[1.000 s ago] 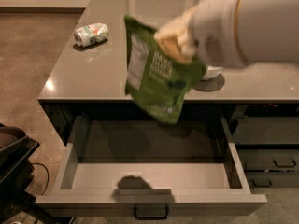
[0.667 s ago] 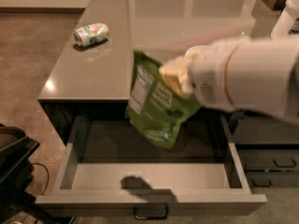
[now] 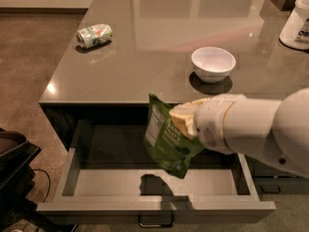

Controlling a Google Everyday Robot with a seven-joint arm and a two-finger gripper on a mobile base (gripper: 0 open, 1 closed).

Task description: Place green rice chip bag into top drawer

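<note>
The green rice chip bag (image 3: 170, 143) is a bright-green pouch with a white panel on its left side. It hangs tilted in the air over the middle of the open top drawer (image 3: 82, 182), with its shadow on the drawer floor below. My gripper (image 3: 184, 121) comes in from the right on a thick white arm and is shut on the bag's upper right edge. The drawer is pulled out wide, pale grey inside, with a dark bar handle (image 3: 156, 221) at the front.
A white bowl (image 3: 213, 64) stands on the grey countertop (image 3: 120, 71) behind my arm. A crushed green-white can (image 3: 94, 35) lies at the counter's back left. A white container (image 3: 298, 21) stands at the far right. A dark object (image 3: 14, 173) sits on the floor at left.
My arm has lowered and the bag has moved down and slightly right, from counter height to just above the drawer's inside. The bowl has come into view behind the arm.
</note>
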